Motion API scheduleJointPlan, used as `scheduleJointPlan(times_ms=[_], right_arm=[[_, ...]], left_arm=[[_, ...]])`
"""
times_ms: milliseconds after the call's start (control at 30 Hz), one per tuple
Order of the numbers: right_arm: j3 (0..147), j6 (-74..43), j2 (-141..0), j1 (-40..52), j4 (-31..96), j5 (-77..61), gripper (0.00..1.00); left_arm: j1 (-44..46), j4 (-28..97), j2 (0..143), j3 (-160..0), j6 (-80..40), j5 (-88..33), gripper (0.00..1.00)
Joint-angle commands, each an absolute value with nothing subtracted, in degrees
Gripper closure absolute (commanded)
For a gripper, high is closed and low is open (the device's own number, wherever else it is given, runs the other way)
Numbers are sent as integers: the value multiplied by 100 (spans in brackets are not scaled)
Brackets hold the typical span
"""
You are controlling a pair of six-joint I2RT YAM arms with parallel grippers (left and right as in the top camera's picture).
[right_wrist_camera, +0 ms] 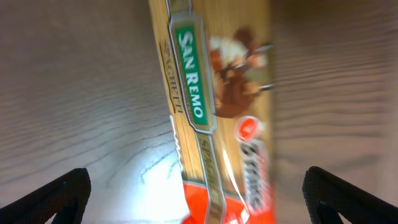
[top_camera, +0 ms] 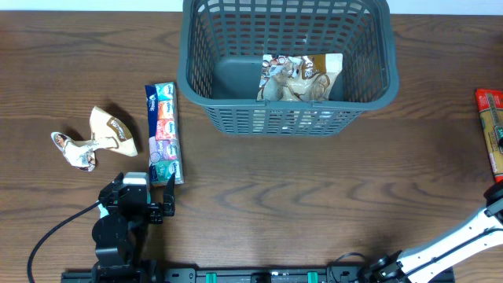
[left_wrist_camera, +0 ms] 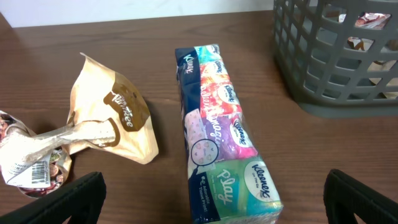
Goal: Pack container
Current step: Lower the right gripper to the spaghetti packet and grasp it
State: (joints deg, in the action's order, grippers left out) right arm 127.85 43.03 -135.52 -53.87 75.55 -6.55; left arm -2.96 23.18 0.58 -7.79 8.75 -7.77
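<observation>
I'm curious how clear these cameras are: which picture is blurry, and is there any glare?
Right wrist view: spaghetti packet blurred, white glare on the table beside it. Left wrist view: tissue pack sharp. Overhead view: evenly lit, basket crisp.

spaghetti packet (right_wrist_camera: pixel 214 112) blurred, container (top_camera: pixel 275 118) rim cropped

Grey lattice basket (top_camera: pixel 287 71); multicoloured tissue pack (left_wrist_camera: pixel 224 134).
</observation>
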Motion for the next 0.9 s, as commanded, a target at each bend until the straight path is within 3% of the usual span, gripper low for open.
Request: scheduleJointPlan(times_ms=[0, 467, 867], right_arm=[[12770, 4466, -13716, -5413, 7485, -751, 1], [12770, 4462, -14285, -5380, 7142, 268, 1], [12770, 4333, -14567, -5214, 7067, -690, 1]], left_arm=[[-331, 2412, 19, -698, 801, -819, 1], [-331, 2412, 19, -698, 801, -821, 1], [-331, 2412, 19, -698, 801, -819, 1]])
